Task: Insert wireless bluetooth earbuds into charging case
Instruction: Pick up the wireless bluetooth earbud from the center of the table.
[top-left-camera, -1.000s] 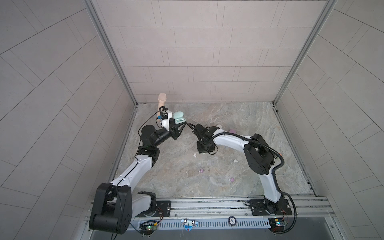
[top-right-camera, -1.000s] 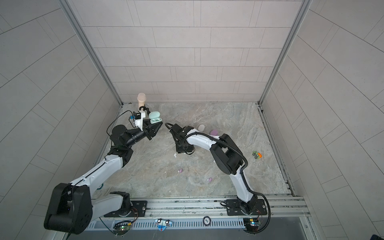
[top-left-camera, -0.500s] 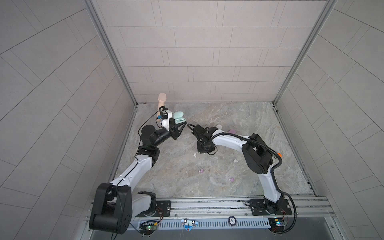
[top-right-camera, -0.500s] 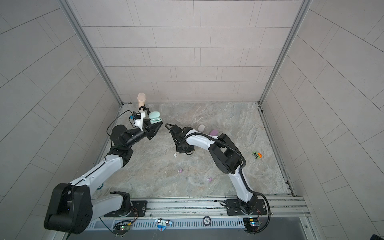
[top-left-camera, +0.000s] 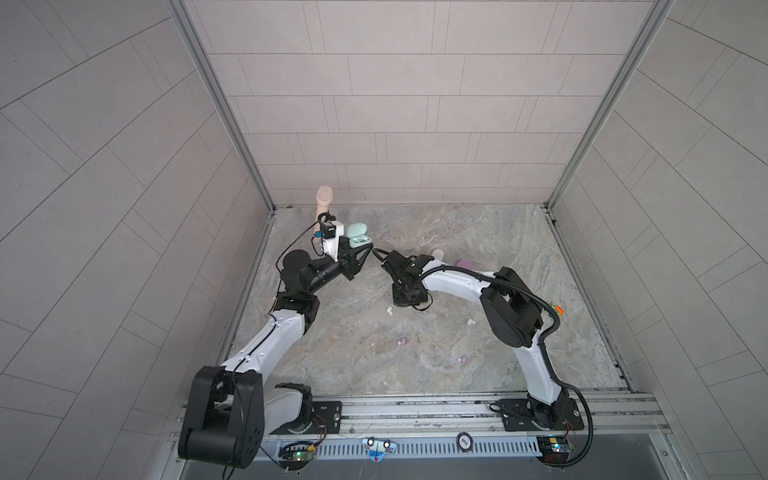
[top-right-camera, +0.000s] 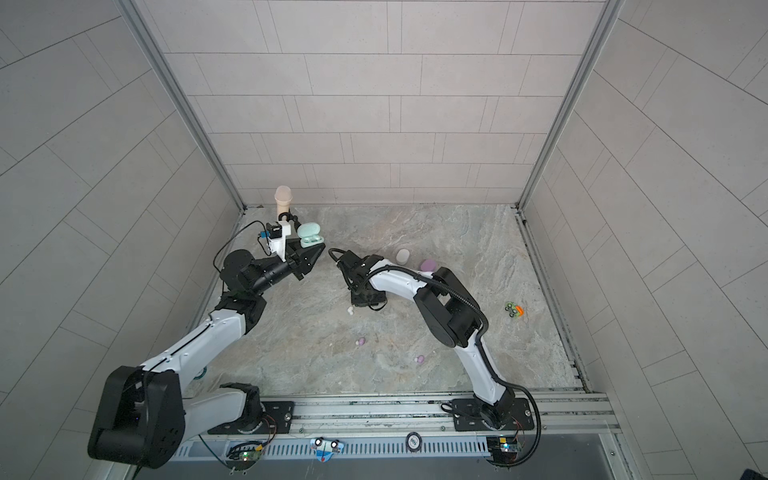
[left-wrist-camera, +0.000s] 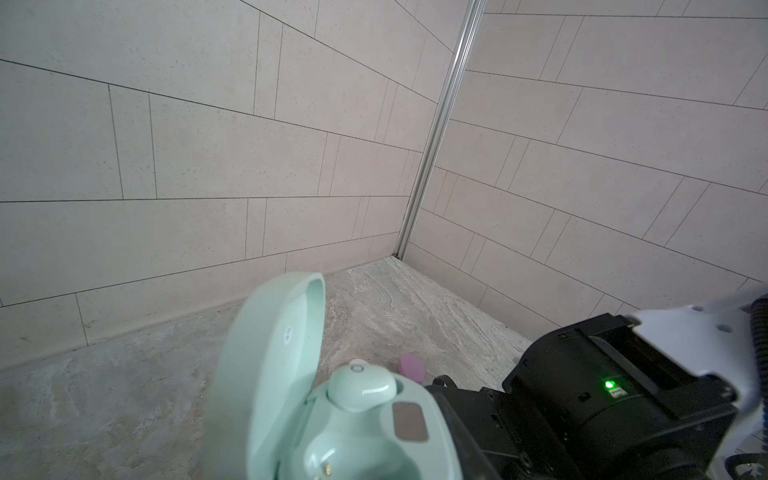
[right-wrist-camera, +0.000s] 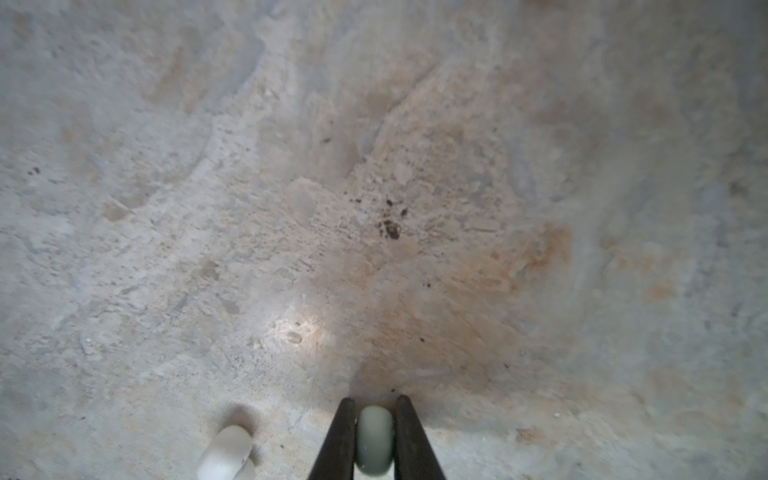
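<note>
The mint earbud looked like smooth, softly glossy plastic. The fingers of my right pincer, on either side of that earbud, were matt black. The white earbud just beside it shone faintly too. The table beneath it looked like rough, mottled, matt stone. The mint case was glossy plastic.

Robotics lab test cell: grey panel walls enclose three sides, joined by aluminium corner posts; two white-and-black arms are bolted to an aluminium rail fronting a stone-pattern tabletop.
</note>
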